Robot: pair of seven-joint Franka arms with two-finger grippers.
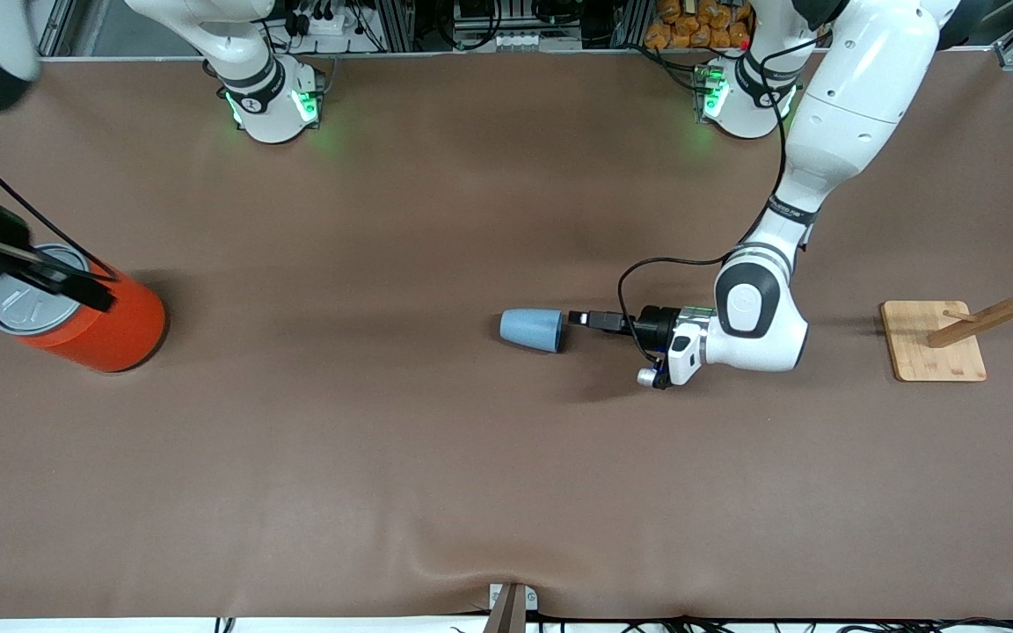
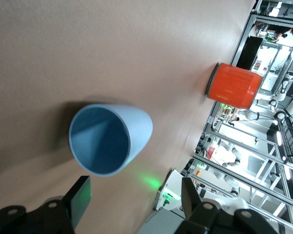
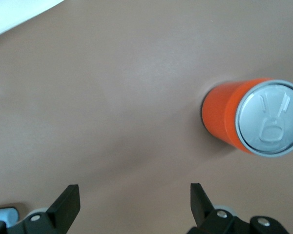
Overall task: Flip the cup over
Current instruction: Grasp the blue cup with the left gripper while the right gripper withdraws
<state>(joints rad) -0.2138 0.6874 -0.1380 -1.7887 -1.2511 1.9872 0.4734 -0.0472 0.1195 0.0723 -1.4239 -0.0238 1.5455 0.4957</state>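
The light-blue cup lies on its side near the middle of the table, its open mouth turned toward the left arm's end. In the left wrist view the cup shows its darker blue inside. My left gripper is held low and level, just short of the cup's rim. It is open and empty, with the cup's mouth straight ahead of the gap between the fingers. My right gripper hangs open and empty over the orange can; its fingers spread wide in the right wrist view.
A big orange can with a grey pull-tab lid stands toward the right arm's end of the table; it also shows in the right wrist view and the left wrist view. A wooden peg stand sits toward the left arm's end.
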